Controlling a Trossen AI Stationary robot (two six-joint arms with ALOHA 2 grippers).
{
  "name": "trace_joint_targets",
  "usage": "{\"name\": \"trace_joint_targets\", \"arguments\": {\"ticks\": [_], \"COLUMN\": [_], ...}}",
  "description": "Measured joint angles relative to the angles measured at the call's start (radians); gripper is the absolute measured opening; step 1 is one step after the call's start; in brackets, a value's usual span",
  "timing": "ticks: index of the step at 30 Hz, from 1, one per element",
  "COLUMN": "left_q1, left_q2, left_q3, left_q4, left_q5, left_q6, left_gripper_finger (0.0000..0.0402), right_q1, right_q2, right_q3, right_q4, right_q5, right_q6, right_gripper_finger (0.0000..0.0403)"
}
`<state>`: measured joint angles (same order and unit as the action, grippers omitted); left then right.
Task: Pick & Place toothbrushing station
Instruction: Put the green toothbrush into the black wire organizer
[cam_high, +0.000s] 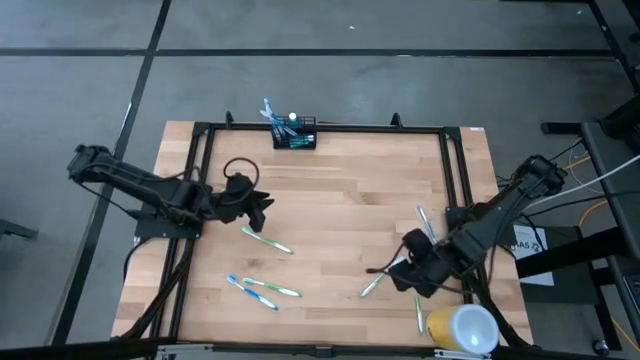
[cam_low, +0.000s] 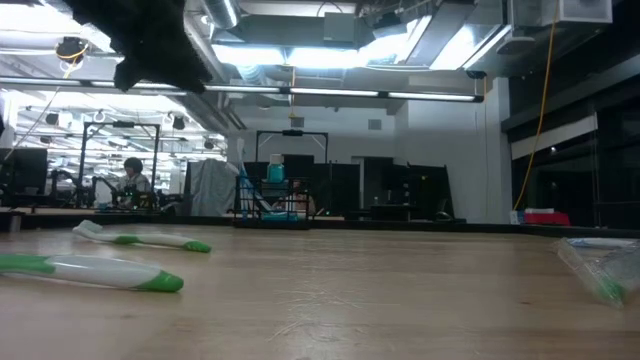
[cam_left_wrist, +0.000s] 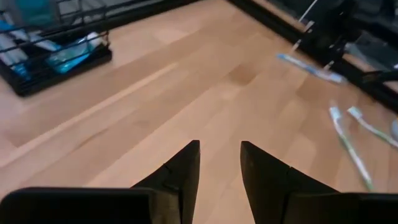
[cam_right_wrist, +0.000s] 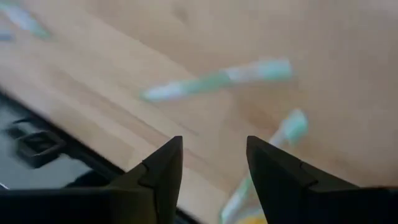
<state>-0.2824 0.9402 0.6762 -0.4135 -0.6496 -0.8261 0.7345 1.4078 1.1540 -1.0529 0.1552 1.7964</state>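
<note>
The black wire-mesh caddy (cam_high: 294, 135) stands at the table's far edge with toothbrushes and a tube in it; it also shows in the left wrist view (cam_left_wrist: 53, 53) and the low view (cam_low: 270, 205). My left gripper (cam_high: 262, 203) is open and empty above the table's left half, just far of a green-and-white toothbrush (cam_high: 266, 240). My right gripper (cam_high: 408, 262) is open and empty near the right edge, above loose toothbrushes (cam_right_wrist: 217, 79).
Loose toothbrushes lie on the wood: a pair near the front left (cam_high: 262, 290), others at the right (cam_high: 425, 222). A yellow-and-white cup (cam_high: 462, 328) lies at the near right corner. A black metal frame (cam_high: 200, 180) borders the table.
</note>
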Motion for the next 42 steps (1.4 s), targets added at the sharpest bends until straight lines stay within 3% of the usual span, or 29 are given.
{"name": "trace_joint_targets", "arguments": {"ticks": [3,5,8,14,20,29,42], "left_q1": [-0.02,-0.032,-0.052,-0.071,-0.078,-0.089,-0.089], "left_q2": [0.024,0.035,0.045,0.045,0.039,0.039,0.039], "left_q3": [0.0,0.0,0.0,0.0,0.0,0.0,0.0], "left_q4": [0.07,0.127,0.201,0.277,0.295,0.327,0.36], "left_q5": [-0.017,-0.024,-0.043,-0.066,-0.043,-0.087,-0.089], "left_q6": [0.014,0.039,0.086,0.166,0.17,0.219,0.213], "left_gripper_finger": [0.0107,0.0107,0.0109,0.0111,0.0107,0.0109,0.0102], "right_q1": [-0.016,-0.028,-0.079,-0.182,-0.189,-0.231,-0.234], "right_q2": [0.001,0.001,0.011,0.067,0.095,0.117,0.129], "right_q3": [-0.1,-0.146,-0.199,-0.234,-0.235,-0.242,-0.385], "right_q4": [0.119,0.218,0.301,0.226,0.07,0.089,0.297], "right_q5": [-0.056,-0.002,0.051,-0.068,-0.174,-0.16,-0.16], "right_q6": [0.198,0.355,0.445,0.448,0.471,0.466,0.482], "right_gripper_finger": [0.0181,0.0181,0.0181,0.0178,0.016,0.0147,0.0141]}}
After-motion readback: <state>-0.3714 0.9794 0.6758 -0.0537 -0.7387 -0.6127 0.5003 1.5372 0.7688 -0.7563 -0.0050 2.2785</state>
